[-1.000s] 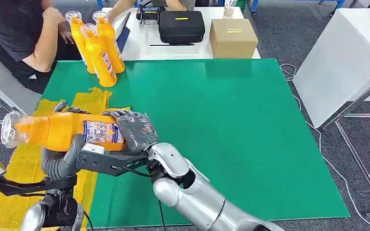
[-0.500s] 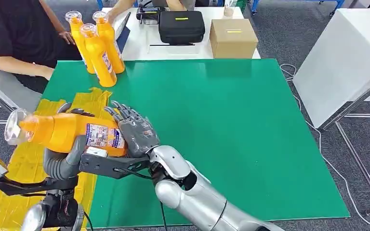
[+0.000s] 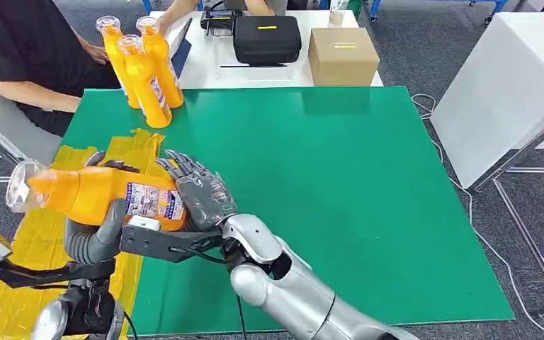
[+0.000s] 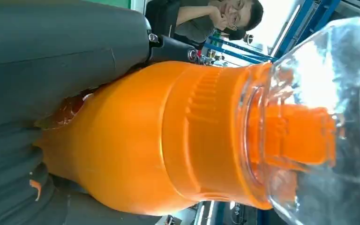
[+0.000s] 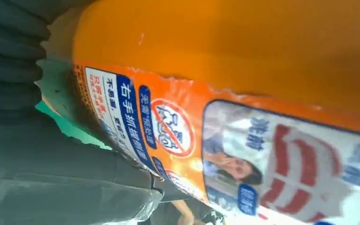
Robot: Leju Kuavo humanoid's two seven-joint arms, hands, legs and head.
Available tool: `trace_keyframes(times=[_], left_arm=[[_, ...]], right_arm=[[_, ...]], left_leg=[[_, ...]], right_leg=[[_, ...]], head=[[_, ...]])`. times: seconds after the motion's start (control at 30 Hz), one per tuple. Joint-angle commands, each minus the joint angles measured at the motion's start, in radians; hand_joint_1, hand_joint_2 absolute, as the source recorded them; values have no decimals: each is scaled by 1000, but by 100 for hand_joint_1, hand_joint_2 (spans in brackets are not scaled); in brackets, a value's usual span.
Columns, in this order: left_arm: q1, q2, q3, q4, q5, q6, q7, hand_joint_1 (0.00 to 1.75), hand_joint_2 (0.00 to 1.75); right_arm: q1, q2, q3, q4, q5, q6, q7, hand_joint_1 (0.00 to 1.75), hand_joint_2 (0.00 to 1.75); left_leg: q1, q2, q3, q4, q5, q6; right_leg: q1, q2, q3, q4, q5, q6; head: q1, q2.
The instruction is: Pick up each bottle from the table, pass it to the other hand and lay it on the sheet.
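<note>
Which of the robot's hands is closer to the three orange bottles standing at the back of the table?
The right hand, at the held bottle's base, lies nearer the three standing bottles; the left hand grips from below, farther away.

Silver right arm point(image 3: 290, 290), grey hand point(image 3: 202, 193) w/ dark fingers; black wrist bracket point(image 3: 166, 242).

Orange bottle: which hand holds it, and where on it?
The left hand grips the orange bottle around its body; the right hand has fingers spread by its base.

glossy plastic bottle point(image 3: 103, 195), matt green mat point(image 3: 312, 191)
</note>
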Motion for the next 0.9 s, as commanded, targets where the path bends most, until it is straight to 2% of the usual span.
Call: trace_keyframes(times=[0.03,0.13,0.33,0.73,0.9], left_arm=[[-55,-4,73,39,-96,57,-16,175,175],[-67,8,152,74,-199,118,-8,175,175],[-132,57,316,315,-344,139,-42,175,175],[-134,49,314,306,-376,152,-43,175,175],[-237,84,298,447,-461,179,-52,175,175]], right_arm=[[9,-87,-78,-109,-8,-2,-18,0,0],[74,-145,-125,-260,-60,30,-68,0,0],[137,-224,-220,-474,-159,97,-120,0,0],[137,-215,-221,-470,-147,99,-122,0,0],[155,-235,-279,-524,-130,92,-97,0,0]], left_leg=[[1,-2,3,1,-1,-3],[1,-4,3,0,-1,-3],[0,-3,5,-1,-1,-4],[0,0,3,0,-1,-3],[1,-4,3,1,-1,-4]], right_leg=[[1,-4,4,0,-2,-1],[1,-5,5,-1,-2,-1],[0,-5,6,-1,-2,-1],[1,-2,4,0,-2,-1],[1,-5,4,0,-2,-1]], head=[[0,0],[0,0],[0,0],[0,0],[0,0]])
